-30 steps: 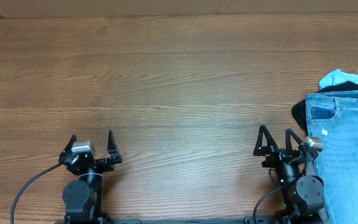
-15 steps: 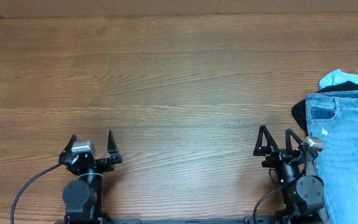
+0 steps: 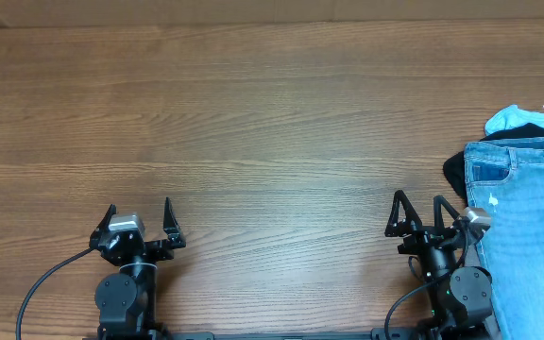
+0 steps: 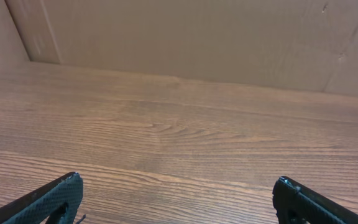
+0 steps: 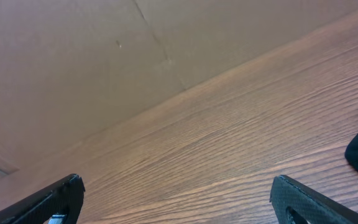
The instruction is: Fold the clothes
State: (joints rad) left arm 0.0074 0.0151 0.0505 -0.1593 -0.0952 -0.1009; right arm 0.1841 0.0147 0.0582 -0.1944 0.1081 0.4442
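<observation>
Presently the black left gripper (image 3: 140, 206) and black right gripper (image 3: 419, 197) sit empty, jaws spread, and the light-blue denim jeans (image 3: 532, 236) just beside the right one probably need dragging flat to the middle of the brown wooden table (image 3: 253, 113) first.

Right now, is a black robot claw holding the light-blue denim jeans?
No, the left gripper and the right gripper both stand open and empty, while the light-blue denim jeans lie on the wooden table.
</observation>
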